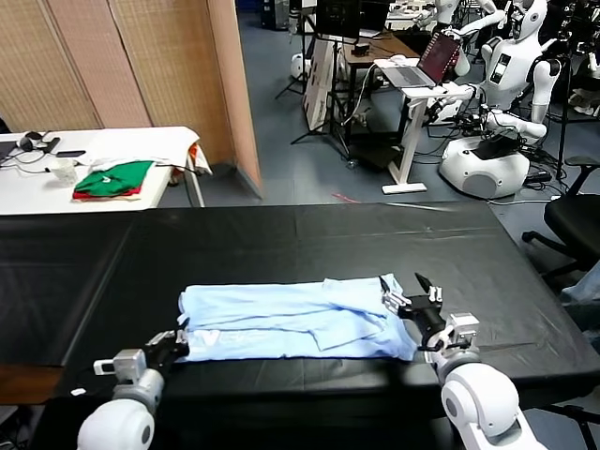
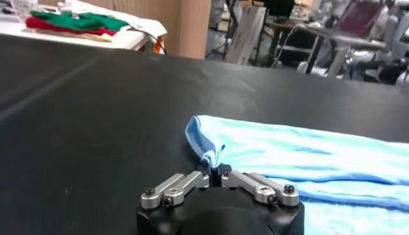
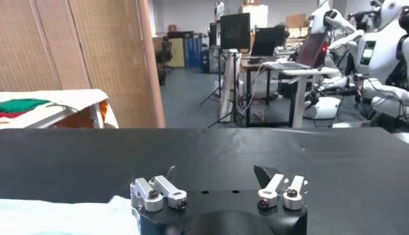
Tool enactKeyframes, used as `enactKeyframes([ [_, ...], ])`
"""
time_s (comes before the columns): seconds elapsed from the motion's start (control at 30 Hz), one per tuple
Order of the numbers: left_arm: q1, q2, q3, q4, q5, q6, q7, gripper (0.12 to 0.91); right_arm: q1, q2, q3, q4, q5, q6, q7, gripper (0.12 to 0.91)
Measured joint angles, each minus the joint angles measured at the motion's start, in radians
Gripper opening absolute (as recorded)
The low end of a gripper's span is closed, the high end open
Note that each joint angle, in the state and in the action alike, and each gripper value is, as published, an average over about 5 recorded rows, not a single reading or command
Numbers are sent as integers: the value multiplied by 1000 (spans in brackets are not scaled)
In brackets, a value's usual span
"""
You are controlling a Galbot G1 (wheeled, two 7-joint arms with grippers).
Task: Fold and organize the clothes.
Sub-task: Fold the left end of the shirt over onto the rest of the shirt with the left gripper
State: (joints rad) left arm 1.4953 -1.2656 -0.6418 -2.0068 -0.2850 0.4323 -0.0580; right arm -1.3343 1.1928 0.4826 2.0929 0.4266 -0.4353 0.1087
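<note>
The pale light-blue T-shirt lies flat on the black worktop, near its front edge, already doubled into a long band that runs from the robot's left to its right, with loose overlapping layers toward the right end. At the left end of the band, the left claw is closed on a small pinch of cloth midway along the left edge; the left wrist view shows the fabric gathered into a little peak between the fingertips. At the right end, the right claw sits low over the shirt's edge with its jaws spread wide and nothing between them (the right wrist view shows only a sliver of blue cloth beside one finger). The step in hand appears to be folding the left end over with the left claw alone: the left grip is made, the right claw is open. The next move calls for the left claw to carry its pinch of cloth inward over the band, while the right claw stays open. Well behind, on a white side table, a folded green and red garment stack lies apart from the work.
</note>
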Motion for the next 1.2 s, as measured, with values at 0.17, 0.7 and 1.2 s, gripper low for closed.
enactKeyframes([
  [0.17, 36, 63, -46, -8, 173, -70, 19, 197, -15, 2, 5, 13, 2, 1, 1, 907],
  [0.7, 98, 165, -146, -51, 304, -138, 7, 197, -61, 45, 3, 35, -27, 30, 1, 907],
  [1.2, -4, -23, 179, -171, -115, 7, -39, 197, -172, 99, 69, 28, -105, 102, -14, 907],
])
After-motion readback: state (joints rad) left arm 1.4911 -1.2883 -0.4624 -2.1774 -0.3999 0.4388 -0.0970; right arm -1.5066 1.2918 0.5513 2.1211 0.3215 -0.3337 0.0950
